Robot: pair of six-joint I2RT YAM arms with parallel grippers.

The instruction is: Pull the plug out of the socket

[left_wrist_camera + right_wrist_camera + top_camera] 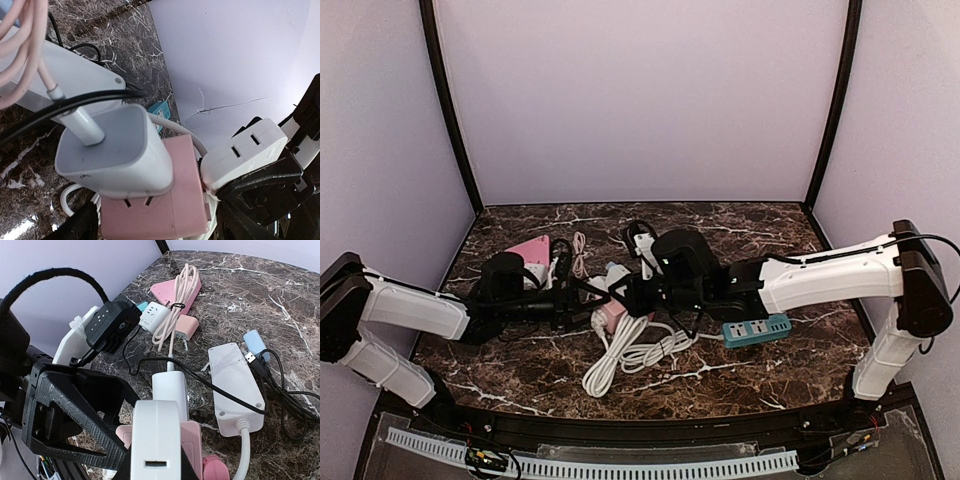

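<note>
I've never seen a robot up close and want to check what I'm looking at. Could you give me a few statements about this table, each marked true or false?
1. A white charger is plugged into a pink socket. True.
2. The right claw is empty. False: it is shut on a white adapter beside the socket.
3. A teal power strip lies near the right arm. True.
4. The table is plain white. False: it is dark brown marble with white veins.
</note>
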